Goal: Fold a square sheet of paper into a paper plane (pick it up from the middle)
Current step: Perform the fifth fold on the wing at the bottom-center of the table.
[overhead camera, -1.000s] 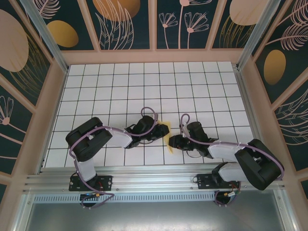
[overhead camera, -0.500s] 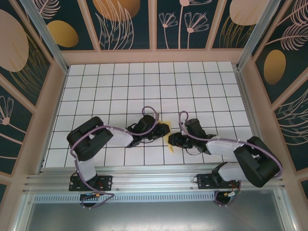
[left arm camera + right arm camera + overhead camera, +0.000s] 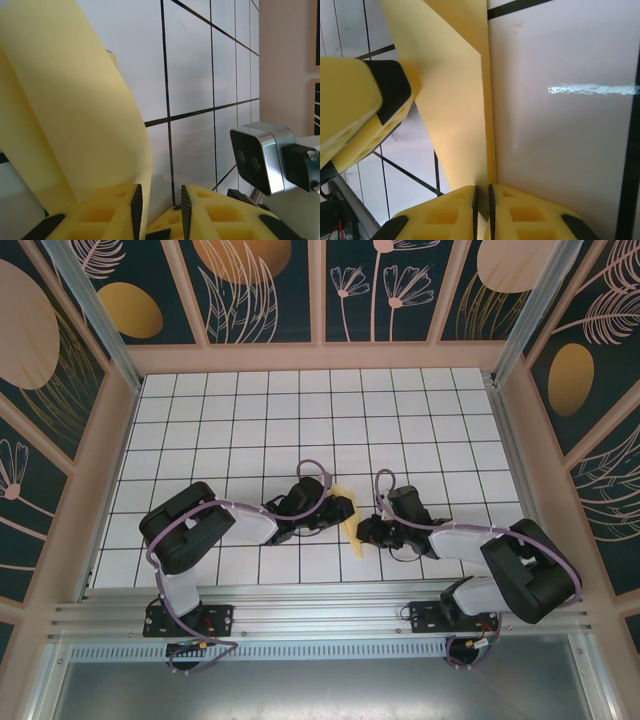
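The pale-yellow sheet of paper [image 3: 352, 531], creased into a narrow folded shape, stands between the two grippers near the table's front middle. My right gripper [image 3: 364, 533] is shut on the paper's lower end; in the right wrist view the folded paper [image 3: 455, 115] runs straight into the closed pads of the right gripper [image 3: 482, 189]. My left gripper [image 3: 342, 510] is open. In the left wrist view a curved flap of paper [image 3: 75, 100] leans over the left finger [image 3: 134, 202] of the left gripper [image 3: 157, 192], with bare table showing in the gap.
The white gridded table [image 3: 300, 410] is walled by a wooden frame with dark floral panels [image 3: 265, 290]. The right wrist camera [image 3: 260, 155] sits close to my left gripper. A left finger [image 3: 370, 110] shows beside the paper in the right wrist view.
The paper's upper part has risen and spread toward the left gripper. The right gripper has shifted slightly toward the paper; the left gripper has edged right.
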### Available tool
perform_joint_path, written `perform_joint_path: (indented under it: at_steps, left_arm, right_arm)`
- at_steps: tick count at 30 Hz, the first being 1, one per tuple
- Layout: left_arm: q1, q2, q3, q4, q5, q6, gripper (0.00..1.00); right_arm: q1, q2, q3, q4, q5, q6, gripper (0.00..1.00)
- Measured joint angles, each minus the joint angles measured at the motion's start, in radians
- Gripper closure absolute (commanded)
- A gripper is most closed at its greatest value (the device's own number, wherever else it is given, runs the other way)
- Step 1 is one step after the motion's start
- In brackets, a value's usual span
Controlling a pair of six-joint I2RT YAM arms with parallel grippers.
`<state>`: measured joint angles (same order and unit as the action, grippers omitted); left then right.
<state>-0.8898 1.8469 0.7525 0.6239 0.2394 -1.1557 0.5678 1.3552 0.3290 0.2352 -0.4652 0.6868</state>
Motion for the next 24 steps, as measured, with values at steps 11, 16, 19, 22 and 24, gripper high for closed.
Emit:
perform_joint_path:
  at_steps: [11,16,19,22,24]
  left_arm:
    - [0.000,-0.038,0.001,-0.026,-0.001,0.012,0.58]
    - [0.000,-0.082,-0.001,-0.013,0.011,0.011,0.57]
    - [0.000,-0.084,-0.003,-0.002,0.015,0.011,0.56]
    - [-0.001,-0.080,-0.003,0.001,0.016,0.011,0.56]
    - [-0.001,-0.066,0.005,0.000,0.018,0.011,0.55]
  right_arm:
    - [-0.010,0.019,0.003,0.006,-0.022,0.000,0.85]
    - [-0.011,0.029,0.014,-0.008,-0.026,0.000,0.85]
    - [-0.011,0.031,0.019,-0.016,-0.026,-0.001,0.84]
    - [-0.011,0.032,0.024,-0.024,-0.027,-0.001,0.84]
    - [-0.011,0.033,0.025,-0.026,-0.027,-0.001,0.84]
